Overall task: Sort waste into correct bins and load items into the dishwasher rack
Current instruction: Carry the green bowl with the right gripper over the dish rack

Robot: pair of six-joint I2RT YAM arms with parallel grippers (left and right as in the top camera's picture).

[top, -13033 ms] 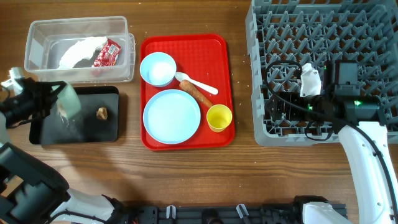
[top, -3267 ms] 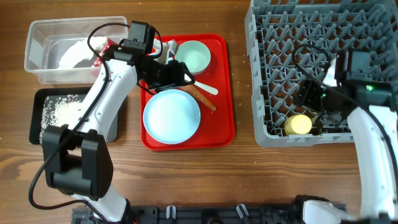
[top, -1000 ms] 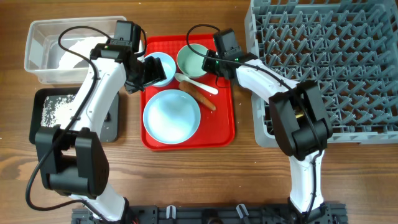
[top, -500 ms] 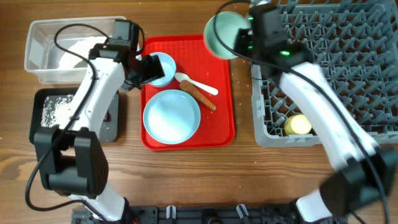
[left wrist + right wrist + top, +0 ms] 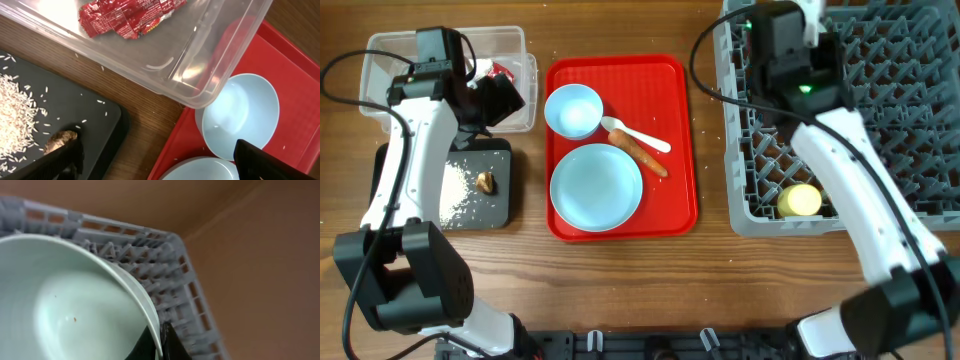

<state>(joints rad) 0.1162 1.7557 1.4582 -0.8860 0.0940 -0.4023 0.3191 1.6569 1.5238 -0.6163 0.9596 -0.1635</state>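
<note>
The right end effector (image 5: 159,337) is pinched on the rim of the green bowl (image 5: 75,315), one finger inside the wall and one outside. In the wrist view the bowl's mouth faces the camera, with the rack (image 5: 150,250) behind it. From overhead the arm hangs above the rack's far corner on the side toward the red tray (image 5: 675,215), and the bowl itself is hidden under the arm. The coming move looks like a set-down: the rack's pegs lie straight beyond the bowl's underside. So the drop is probably short, with the bowl tipped on edge between peg rows. The cup (image 5: 800,201) already lies in the near corner on the same side, well apart from this spot, so it should not interfere.

The left end effector (image 5: 156,147) is spread wide and holds nothing. It hovers over the table (image 5: 145,107) where the tub (image 5: 200,70), the black tray (image 5: 95,115) and the red tray meet. The blue bowl (image 5: 240,115) sits just ahead toward its right finger, and the plate (image 5: 596,187) is beside that. This arm is plainly the nearer one for both.

The wrapper (image 5: 130,17) lies in the tub. Rice (image 5: 17,120) and the scrap (image 5: 60,141) lie on the black tray. The sausage (image 5: 638,152) and spoon (image 5: 635,135) lie touching on the red tray, their long axes running diagonally.
</note>
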